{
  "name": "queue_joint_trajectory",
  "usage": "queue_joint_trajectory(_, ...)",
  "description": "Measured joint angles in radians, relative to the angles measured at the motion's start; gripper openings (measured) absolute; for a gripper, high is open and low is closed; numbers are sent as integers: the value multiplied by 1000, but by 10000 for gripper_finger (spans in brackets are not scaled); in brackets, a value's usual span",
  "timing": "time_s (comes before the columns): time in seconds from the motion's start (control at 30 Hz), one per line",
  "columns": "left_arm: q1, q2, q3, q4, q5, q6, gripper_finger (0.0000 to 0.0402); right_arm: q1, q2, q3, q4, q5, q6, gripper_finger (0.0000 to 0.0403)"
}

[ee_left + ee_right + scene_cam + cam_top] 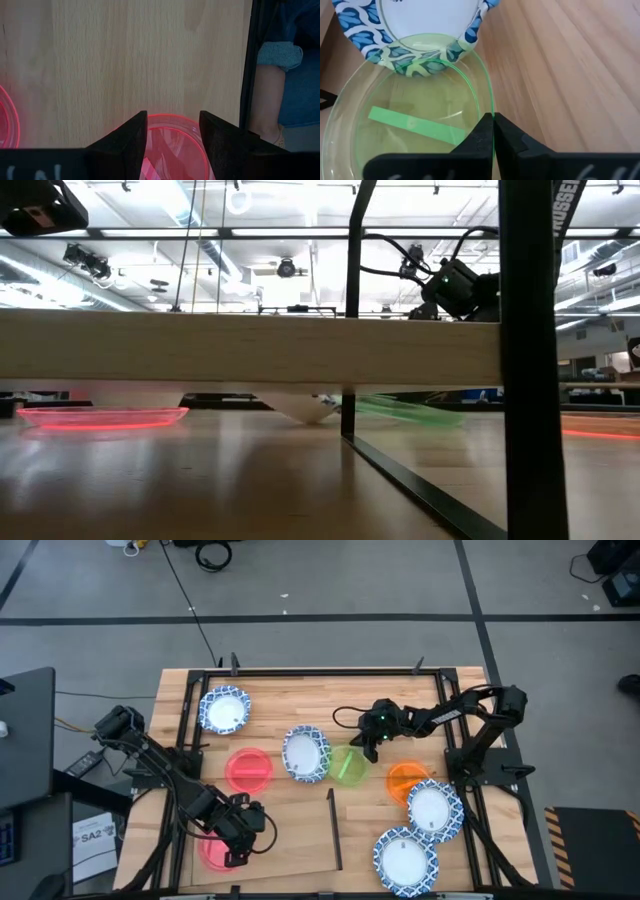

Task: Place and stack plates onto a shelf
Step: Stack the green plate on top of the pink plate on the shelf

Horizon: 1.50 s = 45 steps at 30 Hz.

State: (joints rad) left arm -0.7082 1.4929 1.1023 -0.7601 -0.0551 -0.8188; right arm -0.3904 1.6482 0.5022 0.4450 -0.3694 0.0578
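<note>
A translucent green plate [348, 765] lies mid-table. Its left part overlaps the rim of a tilted blue-and-white plate [305, 753]. My right gripper [368, 747] is shut on the green plate's rim. On the pale shelf [290, 840] at the near left, my left gripper [238, 840] stands open over a red plate [214, 852]. In the left wrist view the red plate's rim [172, 118] shows between the two fingers; I cannot tell whether they touch it. My right gripper pinches the green plate's rim [492, 111] between its two shut fingers, on the side away from the blue-and-white plate [420, 30]. The fingers slant down from the table's far right. The plate sits tilted, its opposite part lying over the blue-and-white rim [422, 62].
A second red plate [248, 769] and a blue-and-white plate [224, 710] lie at the left. An orange plate [403, 778] and two more blue-and-white plates [435, 808] [405, 860] lie at the right. A black bar [333, 830] edges the shelf. A person's leg [270, 100] shows past the frame.
</note>
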Motion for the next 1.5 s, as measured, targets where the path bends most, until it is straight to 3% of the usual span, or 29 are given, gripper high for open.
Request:
queue_joint_trajectory(0.67, 0, 0, 0, 0, 0, -1, 187, -1, -6, 0, 33, 6, 3, 8)
queue_joint_trajectory(1.27, 47, 0, 0, 1, 0, 5, 187, -45, -239, 0, 33, 15, 0, 8)
queue_joint_trajectory(1.5, 118, -9, 0, -14, 16, 107, 187, -44, -290, 0, 32, 106, 0, 8)
